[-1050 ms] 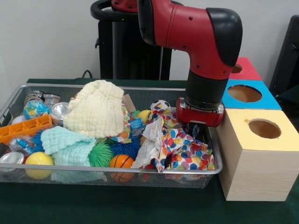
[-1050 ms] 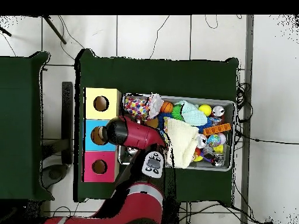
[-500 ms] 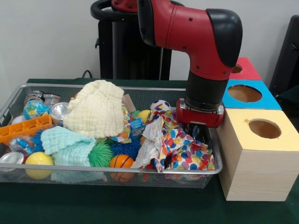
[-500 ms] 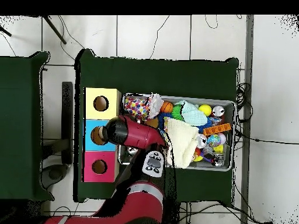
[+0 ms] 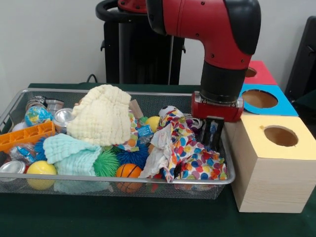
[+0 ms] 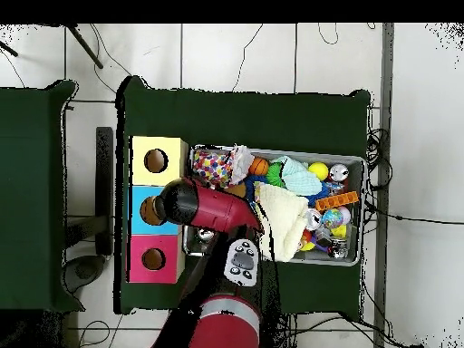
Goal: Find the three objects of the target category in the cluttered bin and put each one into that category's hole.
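Red arm over wire basket's box-side end; cream cloth beside it.

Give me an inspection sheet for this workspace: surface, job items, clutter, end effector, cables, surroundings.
Surface: green-covered table, holding the bin and boxes.
Job's things: wire-mesh bin, full; one small blue-and-white packet shows mid-bin, others not made out; yellow box, blue box and red box, each with a top hole, beside the bin.
Clutter: cream cloth, polka-dot cloth, mint cloth, orange tray, basketball, yellow ball, can.
Grippers: end effector over the bin's box-side end; closed on a small dark item.
Cables: loose cables on the floor.
Surroundings: tiled floor, second green table; no person seen.
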{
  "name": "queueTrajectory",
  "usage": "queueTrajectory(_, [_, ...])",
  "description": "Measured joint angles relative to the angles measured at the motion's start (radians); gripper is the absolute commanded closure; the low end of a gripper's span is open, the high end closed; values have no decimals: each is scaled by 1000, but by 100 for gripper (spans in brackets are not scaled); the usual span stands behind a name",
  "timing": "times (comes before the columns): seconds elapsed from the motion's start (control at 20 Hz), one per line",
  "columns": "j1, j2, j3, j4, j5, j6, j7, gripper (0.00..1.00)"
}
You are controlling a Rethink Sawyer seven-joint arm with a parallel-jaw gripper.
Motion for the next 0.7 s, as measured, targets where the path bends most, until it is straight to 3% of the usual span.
queueTrajectory(0.4, [32, -157, -1, 19, 1, 149, 0, 100])
queueTrajectory(0.7, [44, -237, -1, 26, 3, 177, 0, 100])
